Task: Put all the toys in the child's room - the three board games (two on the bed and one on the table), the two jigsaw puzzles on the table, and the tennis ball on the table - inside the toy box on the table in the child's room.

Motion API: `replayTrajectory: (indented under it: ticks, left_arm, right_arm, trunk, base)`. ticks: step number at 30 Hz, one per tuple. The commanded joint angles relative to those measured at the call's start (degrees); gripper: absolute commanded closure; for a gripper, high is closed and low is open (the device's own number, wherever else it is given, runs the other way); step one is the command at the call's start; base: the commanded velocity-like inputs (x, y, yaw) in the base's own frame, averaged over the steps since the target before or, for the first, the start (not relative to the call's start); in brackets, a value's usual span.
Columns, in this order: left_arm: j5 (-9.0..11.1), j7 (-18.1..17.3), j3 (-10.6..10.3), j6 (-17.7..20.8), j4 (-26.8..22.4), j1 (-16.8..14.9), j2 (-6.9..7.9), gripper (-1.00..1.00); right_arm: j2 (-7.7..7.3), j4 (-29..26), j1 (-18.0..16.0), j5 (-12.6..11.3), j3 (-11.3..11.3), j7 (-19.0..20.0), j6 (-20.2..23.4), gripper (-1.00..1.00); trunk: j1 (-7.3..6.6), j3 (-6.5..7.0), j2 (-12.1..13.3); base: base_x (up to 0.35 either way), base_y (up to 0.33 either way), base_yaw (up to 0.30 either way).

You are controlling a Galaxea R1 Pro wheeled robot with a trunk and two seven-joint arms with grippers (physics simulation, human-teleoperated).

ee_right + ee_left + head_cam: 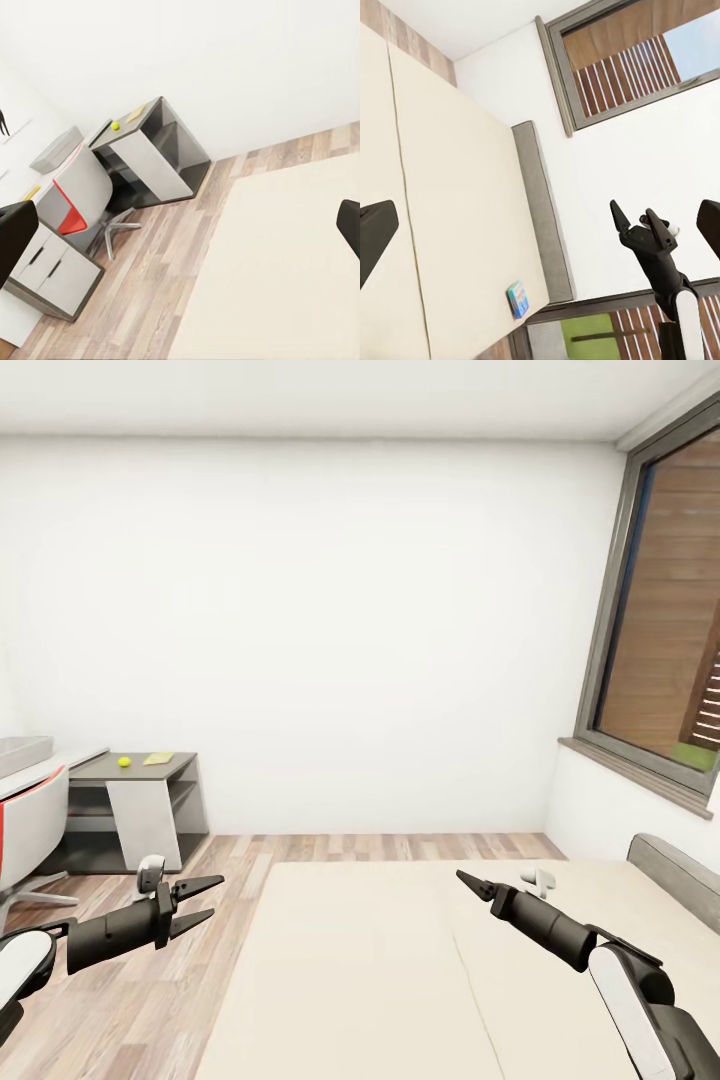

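Note:
The bed [380,960] with its plain beige mattress lies right in front of me. My left gripper [217,895] hovers open over the floor at the bed's left edge. My right gripper [468,880] hangs open and empty above the mattress [637,217]. A small blue board game [517,298] lies on the bed near the grey headboard [540,217]. Far left, the tennis ball [124,762] [115,125] and a thin yellowish board, apparently a jigsaw puzzle [158,758] [136,114], rest on the table's dark-grey cabinet [150,790]. The light-grey toy box [20,753] [56,150] stands on the white top.
A white and red chair [30,820] [79,195] stands in front of the desk. Wood-plank floor [150,1000] runs between the bed and the desk. A large window [670,610] fills the right wall above the headboard [680,870].

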Motion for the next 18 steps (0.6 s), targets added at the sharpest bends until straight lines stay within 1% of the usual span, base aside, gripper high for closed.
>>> replayTrajectory:
  ticks: [1, 6, 14, 18]
  left_arm:
    - [-0.4, -0.5, -0.1, 0.1, 0.0, 0.0, 0.04, -1.00]
    - [-0.4, -0.5, -0.1, 0.1, 0.0, 0.0, 0.04, -1.00]
    - [-0.4, -0.5, -0.1, 0.1, 0.0, 0.0, 0.04, -1.00]
    - [-0.4, -0.5, -0.1, 0.1, 0.0, 0.0, 0.04, -1.00]
  right_arm:
    - [0.01, 0.0, 0.0, -0.3, -0.1, 0.1, 0.4, -1.00]
    - [0.01, 0.0, 0.0, -0.2, -0.1, 0.1, 0.4, -1.00]
    - [0.01, 0.0, 0.0, -0.2, -0.1, 0.1, 0.4, -1.00]
    - [0.01, 0.0, 0.0, -0.2, -0.1, 0.1, 0.4, -1.00]
  trunk:
    - [0.02, -0.03, 0.0]
    - [0.02, -0.03, 0.0]
    - [0.02, -0.03, 0.0]
    - [0.02, -0.03, 0.0]
  base:
    - [0.000, -0.056, -0.001]
    - [0.000, -0.091, 0.000]
    - [0.000, -0.156, 0.000]
    - [0.000, -0.084, 0.000]
